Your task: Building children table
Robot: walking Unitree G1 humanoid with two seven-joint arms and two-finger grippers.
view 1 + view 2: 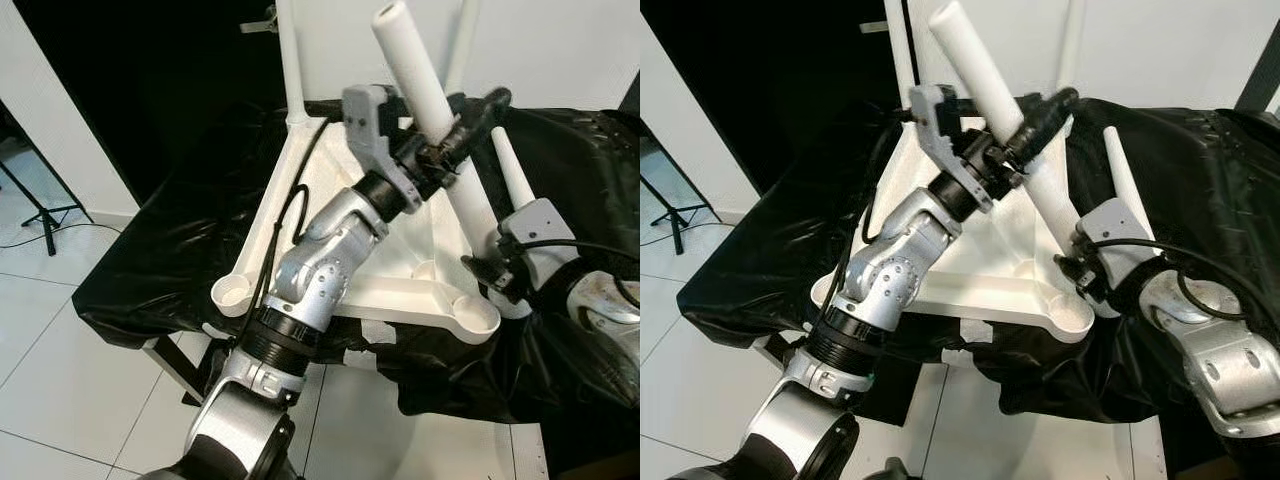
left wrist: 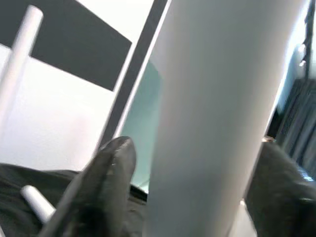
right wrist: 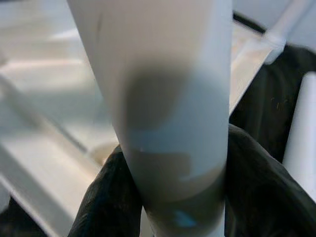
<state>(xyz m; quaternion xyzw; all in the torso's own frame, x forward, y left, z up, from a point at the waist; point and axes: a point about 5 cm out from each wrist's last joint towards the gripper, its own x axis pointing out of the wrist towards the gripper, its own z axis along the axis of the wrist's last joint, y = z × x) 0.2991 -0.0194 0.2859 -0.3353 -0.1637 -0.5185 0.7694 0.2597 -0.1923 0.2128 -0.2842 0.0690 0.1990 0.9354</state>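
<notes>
From the left eye view I see the upside-down white plastic children's tabletop (image 1: 330, 215) lying on a worktop draped in black plastic sheeting (image 1: 170, 250). A long white cylindrical table leg (image 1: 440, 130) leans tilted over the near right corner of the tabletop. My left pincer (image 1: 462, 128) is open around that leg's middle, and my right pincer (image 1: 497, 278) grips it low down, just beside the round corner socket (image 1: 478, 316). Two more white legs (image 1: 291, 60) stand upright at the far corners, and a loose white tapered leg (image 1: 512, 170) lies on the sheeting to the right.

The right eye view shows the same arrangement, with a black tripod (image 1: 675, 215) on the white tiled floor (image 1: 690, 400) to the left.

In the left wrist view, black fingers (image 2: 106, 182) sit on either side of the broad white leg.

In the right wrist view, both black fingers (image 3: 106, 197) press against the leg, with the tabletop underside behind.
</notes>
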